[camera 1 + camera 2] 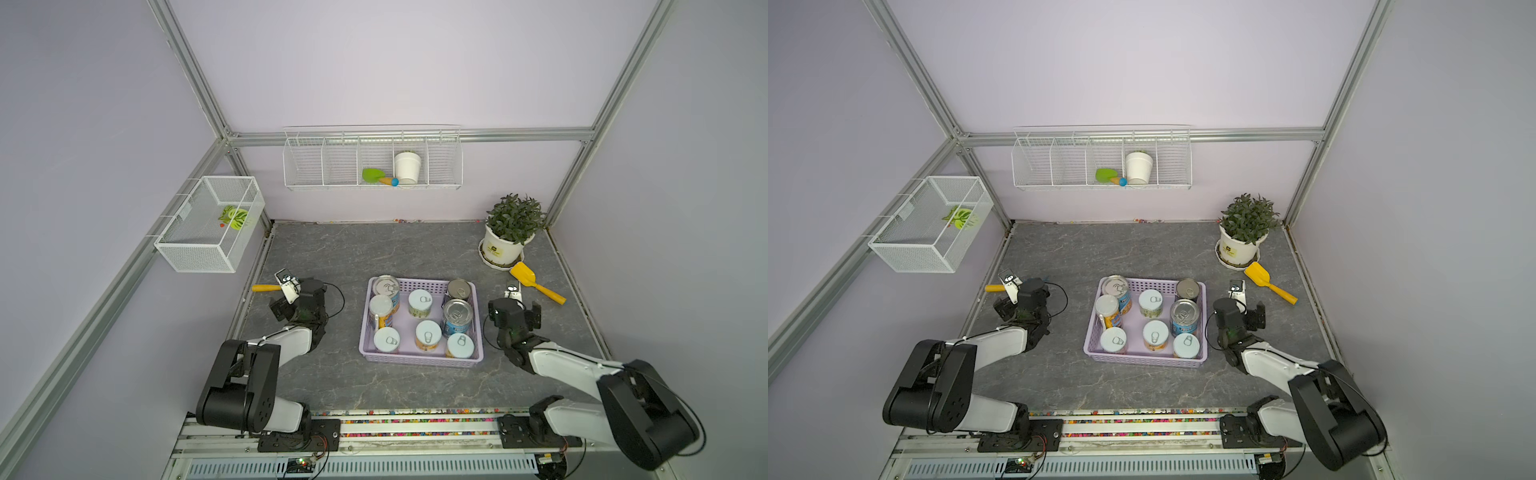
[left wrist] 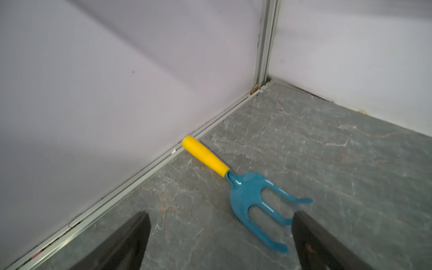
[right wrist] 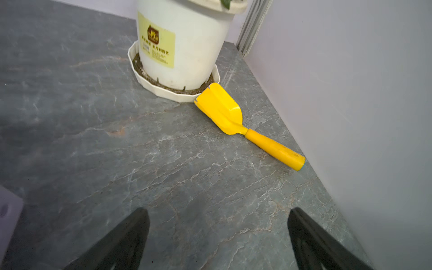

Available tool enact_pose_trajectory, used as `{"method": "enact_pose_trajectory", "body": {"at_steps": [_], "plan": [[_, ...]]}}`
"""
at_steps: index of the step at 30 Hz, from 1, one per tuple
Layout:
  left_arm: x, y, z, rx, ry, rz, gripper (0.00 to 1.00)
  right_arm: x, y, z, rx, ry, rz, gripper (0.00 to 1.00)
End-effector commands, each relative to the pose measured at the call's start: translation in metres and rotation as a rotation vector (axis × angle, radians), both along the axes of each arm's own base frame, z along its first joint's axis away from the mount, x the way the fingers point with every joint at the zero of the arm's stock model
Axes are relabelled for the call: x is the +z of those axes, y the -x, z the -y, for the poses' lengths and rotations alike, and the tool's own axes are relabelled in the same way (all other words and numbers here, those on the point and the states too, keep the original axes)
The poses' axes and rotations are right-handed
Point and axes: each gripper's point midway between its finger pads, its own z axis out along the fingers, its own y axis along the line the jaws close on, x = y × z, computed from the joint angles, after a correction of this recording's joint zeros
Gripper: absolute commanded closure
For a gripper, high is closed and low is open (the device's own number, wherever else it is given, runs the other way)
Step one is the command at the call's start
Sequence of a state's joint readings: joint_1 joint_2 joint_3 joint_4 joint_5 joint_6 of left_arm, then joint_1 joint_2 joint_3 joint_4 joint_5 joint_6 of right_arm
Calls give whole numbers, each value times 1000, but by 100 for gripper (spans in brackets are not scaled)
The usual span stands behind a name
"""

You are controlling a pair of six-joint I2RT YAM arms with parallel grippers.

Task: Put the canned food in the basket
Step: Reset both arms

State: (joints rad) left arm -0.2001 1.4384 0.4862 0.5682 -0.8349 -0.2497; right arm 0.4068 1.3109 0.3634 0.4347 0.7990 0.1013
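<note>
Both top views mask the hands under their wrists, and the wrist views catch only the fingertips. From above, the garden fork left of the basket shows just its yellow handle. A blurred lavender edge in the right wrist view is probably the basket's corner.

Left hand: spread wide, empty, over the table at the fork's tines.

Right hand: spread wide, empty, right of the basket, short of the yellow trowel.

All eight cans stand inside the basket.
</note>
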Motion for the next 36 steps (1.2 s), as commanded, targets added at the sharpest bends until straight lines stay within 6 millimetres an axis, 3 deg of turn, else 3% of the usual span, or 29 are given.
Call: {"method": "enact_pose_trajectory", "body": {"at_steps": [1,5,7,10,12,13,15,17,18,19,20,21,24,26,29,36], "plan": [[11,1,-2,-26,-51,37,1,32,-28,-18,49,-13,135,4],[8,-9,6,-164,-92,110,4,16,-61,-29,112,-31,17,3],[-4,-22,18,-198,-69,-6,4,5,-71,-39,160,-24,-65,4],[-3,-26,21,-222,-84,-3,0,12,-59,-39,192,-42,-9,1],[-8,-30,30,-372,-16,9,0,26,-40,-30,214,-56,97,1],[-11,-28,31,-430,26,20,0,28,-32,-31,272,-23,143,1],[-8,-14,40,-524,-19,139,0,38,-21,-14,223,-3,258,1],[-11,-8,38,-506,-17,139,0,33,-27,-19,264,-15,231,1],[-15,-13,37,-492,16,83,0,20,-35,-27,342,-55,196,1],[-15,-18,37,-497,20,67,0,21,-43,-23,318,-58,219,1],[-16,-23,38,-505,-2,70,0,19,-45,1,196,-79,246,2],[-16,-23,39,-509,-4,75,0,6,-44,12,201,-167,228,2],[-19,-24,39,-505,23,36,0,-2,-67,9,273,-252,149,1],[-17,-25,38,-502,10,53,0,-8,-65,13,234,-276,71,1],[-19,-26,37,-503,31,39,0,-4,-67,11,255,-258,141,1],[-19,-26,37,-503,32,37,0,-5,-66,13,236,-264,112,1]]}}
